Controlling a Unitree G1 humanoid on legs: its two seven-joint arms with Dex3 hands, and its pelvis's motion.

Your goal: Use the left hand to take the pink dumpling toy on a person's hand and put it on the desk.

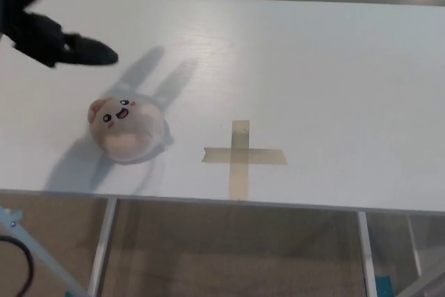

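Observation:
The pink dumpling toy [125, 129] lies on the white desk [313, 74] near its front left edge, its smiling face turned up. My left hand [45, 22] hovers at the top left corner, raised well above and behind the toy, open with its fingers spread and holding nothing. Its shadow falls on the desk just behind the toy. My right hand does not show. No person's hand is in sight.
A cross of tan tape [242, 156] is stuck to the desk right of the toy. The desk's front edge runs along the lower part of the picture, with metal legs [103, 241] and floor below it.

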